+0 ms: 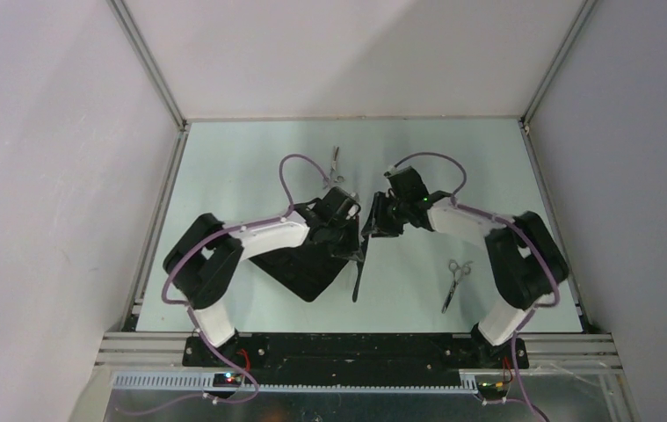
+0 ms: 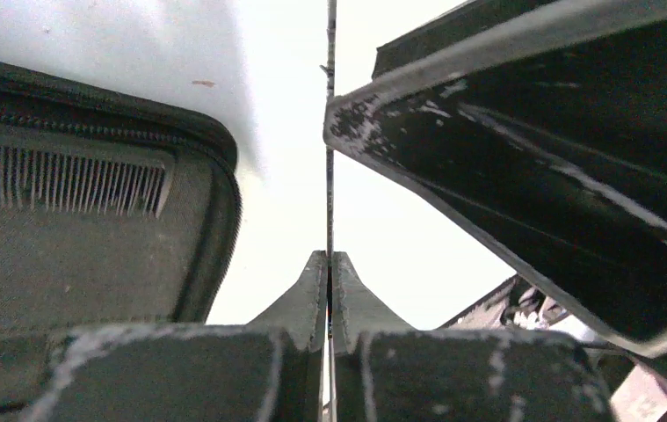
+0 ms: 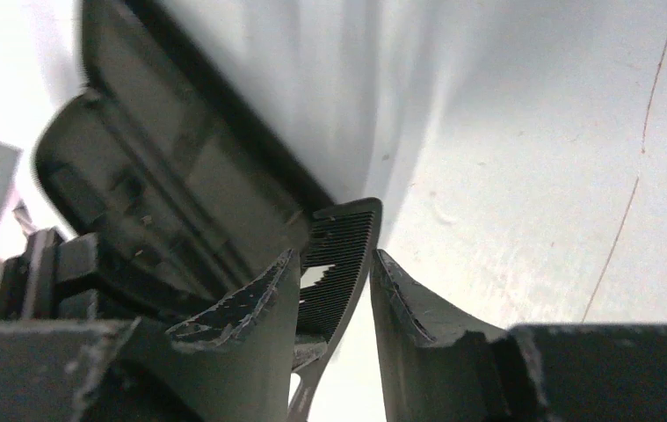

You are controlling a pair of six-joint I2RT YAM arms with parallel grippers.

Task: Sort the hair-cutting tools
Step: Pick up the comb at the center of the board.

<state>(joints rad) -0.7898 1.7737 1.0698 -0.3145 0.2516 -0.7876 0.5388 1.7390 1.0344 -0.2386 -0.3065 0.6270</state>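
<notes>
First comb (image 2: 66, 180) lay on the case (image 2: 92, 264); left gripper (image 2: 329, 272) clamped the second comb (image 3: 347, 229), right gripper (image 3: 334, 259) stood part-open around it; far scissors (image 1: 336, 167) and near scissors (image 1: 455, 280) lay loose, apparently unsorted.

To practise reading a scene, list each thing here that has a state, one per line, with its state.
left hand: shut on the held comb.
right hand: straddles that comb, grip unclear.
held comb: between both hands.
second comb: lying on the case.
case: flat on the table.
far scissors: lying on table, untouched.
near scissors: lying on table, untouched.
</notes>
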